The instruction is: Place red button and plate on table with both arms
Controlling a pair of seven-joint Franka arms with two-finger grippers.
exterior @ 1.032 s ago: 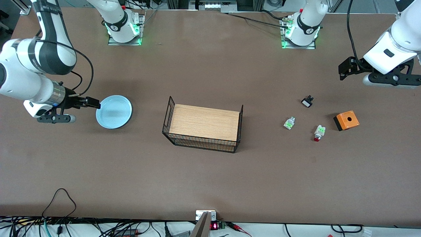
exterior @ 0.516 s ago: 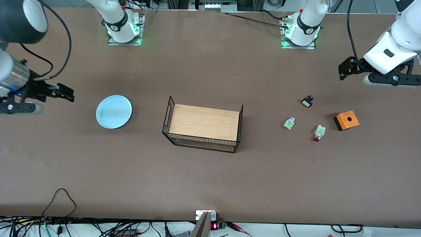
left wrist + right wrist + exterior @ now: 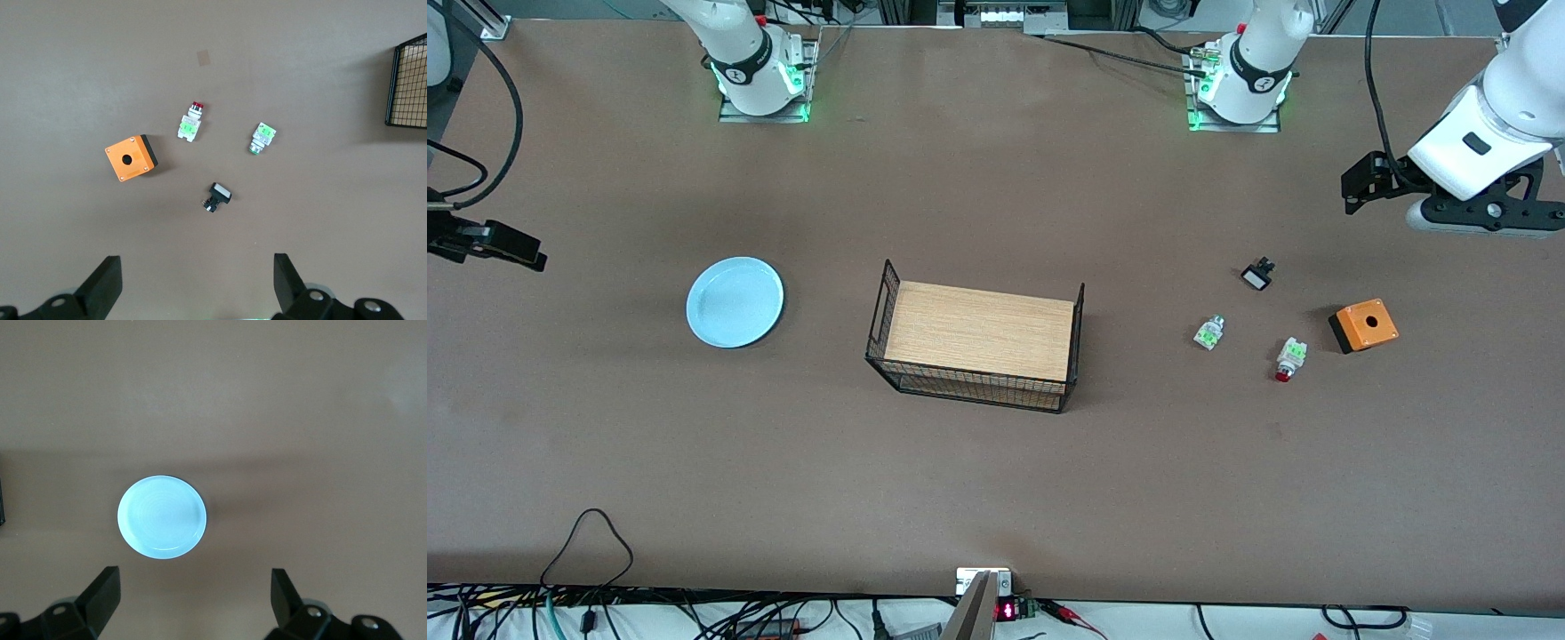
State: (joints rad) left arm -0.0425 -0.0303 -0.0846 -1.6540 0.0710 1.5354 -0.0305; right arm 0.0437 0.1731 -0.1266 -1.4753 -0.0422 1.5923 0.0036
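Resting flat on the matte brown tabletop point(image 3: 996, 480), the round pale blue plate point(image 3: 735, 301) and tiny red-capped, green-labelled button point(image 3: 1288, 358) look placed, so the right gripper point(image 3: 193, 593) and left gripper point(image 3: 197, 283) hang above them with fingers spread, empty.

plate point(image 3: 735, 301) beside rack point(image 3: 978, 347), red button point(image 3: 1288, 358) beside box point(image 3: 1363, 325)

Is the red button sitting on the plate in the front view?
No. The red button lies on the bare table beside the orange box, while the plate holds nothing.
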